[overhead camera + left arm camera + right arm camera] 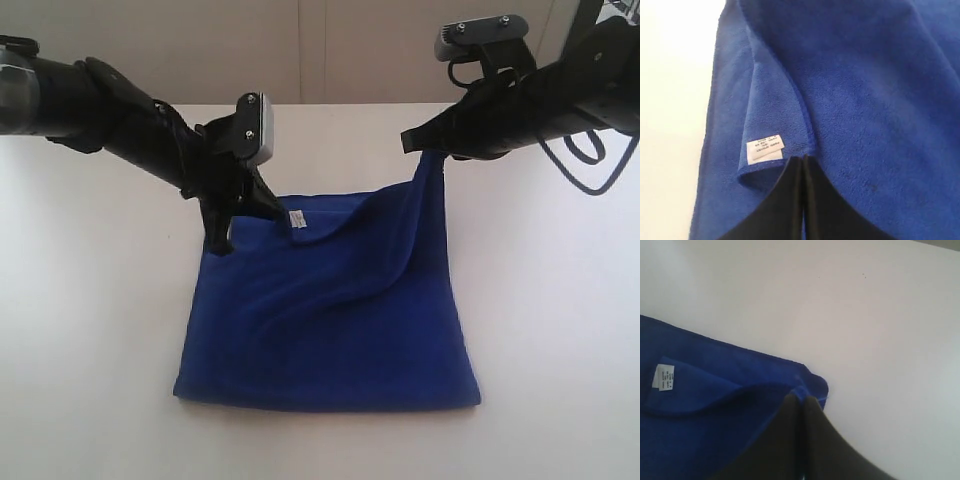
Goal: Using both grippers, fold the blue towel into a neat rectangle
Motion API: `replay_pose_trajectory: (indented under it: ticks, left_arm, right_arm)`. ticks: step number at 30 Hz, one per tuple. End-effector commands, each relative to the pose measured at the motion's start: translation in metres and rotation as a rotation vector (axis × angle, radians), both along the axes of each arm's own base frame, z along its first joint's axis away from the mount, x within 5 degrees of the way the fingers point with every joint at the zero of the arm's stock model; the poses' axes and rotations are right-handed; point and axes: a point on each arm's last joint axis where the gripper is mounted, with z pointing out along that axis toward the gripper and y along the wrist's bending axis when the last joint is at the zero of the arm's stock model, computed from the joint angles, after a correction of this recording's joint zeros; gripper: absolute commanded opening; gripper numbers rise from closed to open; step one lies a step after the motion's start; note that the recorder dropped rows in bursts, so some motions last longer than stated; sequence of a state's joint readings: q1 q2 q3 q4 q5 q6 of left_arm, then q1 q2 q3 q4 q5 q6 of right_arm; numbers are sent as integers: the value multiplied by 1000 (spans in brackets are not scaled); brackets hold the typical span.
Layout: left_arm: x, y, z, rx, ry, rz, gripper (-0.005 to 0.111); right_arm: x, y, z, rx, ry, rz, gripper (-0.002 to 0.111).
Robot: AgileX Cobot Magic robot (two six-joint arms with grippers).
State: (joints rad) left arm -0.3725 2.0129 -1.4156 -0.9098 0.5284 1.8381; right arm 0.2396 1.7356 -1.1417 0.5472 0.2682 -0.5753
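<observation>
Here, a white table point(80, 330) holds the blue towel point(330, 330); pale wall point(330, 50) behind.

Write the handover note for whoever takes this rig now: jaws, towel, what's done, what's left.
Left gripper: jaws shut on a far corner of the blue towel, beside the white tag, low over the table.
Right gripper: jaws shut on the other far corner, lifted higher.
Done: both far corners pinched; near edge lies flat.
Left: probably carry the corners to the near edge, release, square up.
</observation>
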Motion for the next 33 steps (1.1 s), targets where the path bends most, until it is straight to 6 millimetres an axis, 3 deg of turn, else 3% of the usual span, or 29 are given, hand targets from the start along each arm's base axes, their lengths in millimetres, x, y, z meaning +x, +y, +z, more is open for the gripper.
replay_pose_trajectory:
  ticks: [1, 5, 8, 19, 31, 33]
  left_arm:
    - [-1, -9, -7, 43, -133, -156, 17]
    - [1, -21, -21, 92, -204, -166, 40]
    - [2, -28, -31, 118, -222, -148, 46]
    - [4, -32, -52, 152, -211, -135, 46]
    - [6, -32, -52, 154, -225, -107, 45]
    - [6, -32, -52, 154, -225, -107, 41]
  right_arm:
    - [0, 0, 1, 6, 2, -2, 0]
    - [0, 1, 1, 15, 12, -7, 0]
    - [-1, 1, 0, 19, 18, -9, 0]
    - [-1, 1, 0, 24, 19, -14, 0]
    - [-1, 1, 0, 24, 19, -14, 0]
    - [-1, 1, 0, 24, 22, -13, 0]
